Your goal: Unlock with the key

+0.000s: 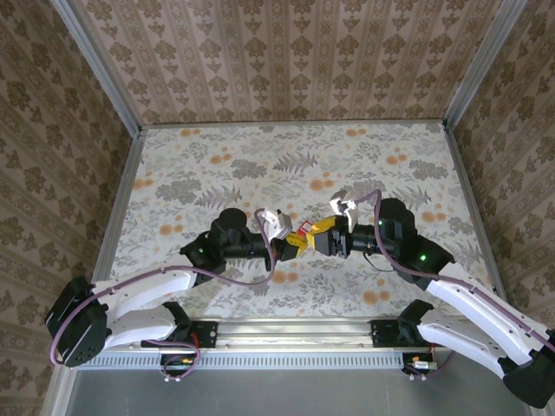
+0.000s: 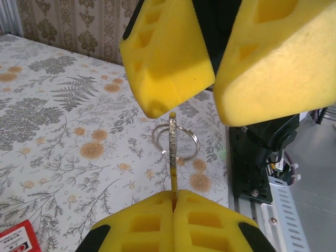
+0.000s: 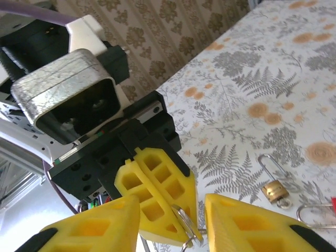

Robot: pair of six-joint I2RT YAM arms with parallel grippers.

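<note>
Over the floral bench (image 1: 217, 156), my left fingers (image 2: 174, 210) pinch the key (image 2: 172, 152) edge-on, my right fingers (image 1: 321, 230) stand part-open just short of it, and the lock (image 3: 274, 190) lies at 4 o'clock in my right wrist view; it looks like thin, stiff, slippery metal, so I'd grip its flat faces.

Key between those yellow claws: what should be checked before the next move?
1. Is the key clamped in the left end effector: ok.
2. Is the right end effector shut on the key: not ok, jaws open just short of it.
3. Is the padlock in sight: ok, lying on the table.
4. Is the key in the padlock: not ok.
5. Which way the keyhole faces: cannot tell.
</note>
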